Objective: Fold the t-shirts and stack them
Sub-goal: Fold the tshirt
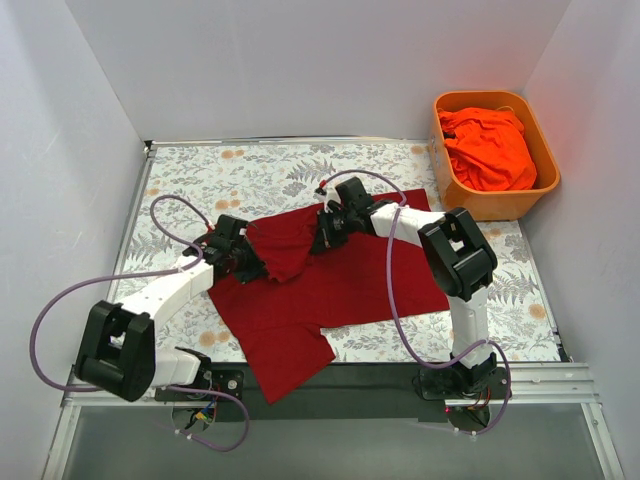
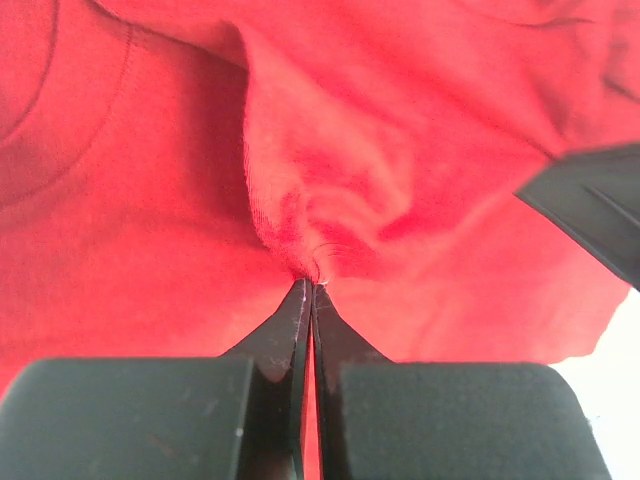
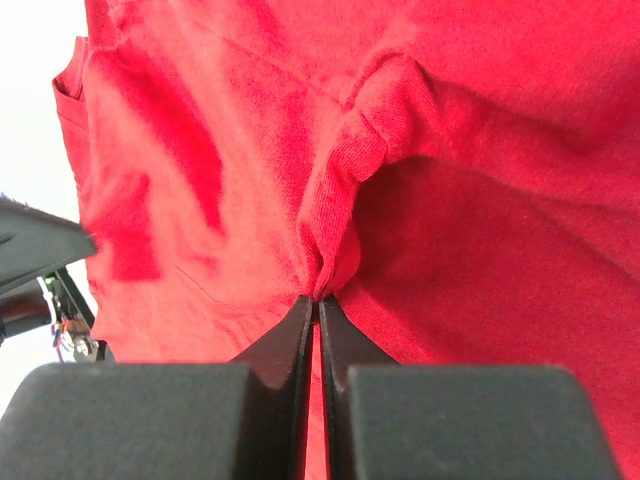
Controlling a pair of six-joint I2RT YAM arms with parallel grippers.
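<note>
pinching crimson t-shirt (image 1: 330, 285) in both jaws

I count two t-shirts on my feeds: one crimson t-shirt (image 1: 330, 290) and one orange-red t-shirt (image 1: 490, 148). There is one orange plastic tub (image 1: 545, 180) and one bench (image 1: 270, 170) with a leaf-print cover. I have two arms in view, one left arm (image 1: 170, 288) and one right arm (image 1: 470, 320), so two sets of jaws. The wrist cameras show two black fingers (image 2: 283, 335) on the left jaws and two more fingers (image 3: 285, 335) on the right jaws, four in all. Purple cables come to two: a left cable (image 1: 100, 277) and a right cable (image 1: 389, 285).
</note>
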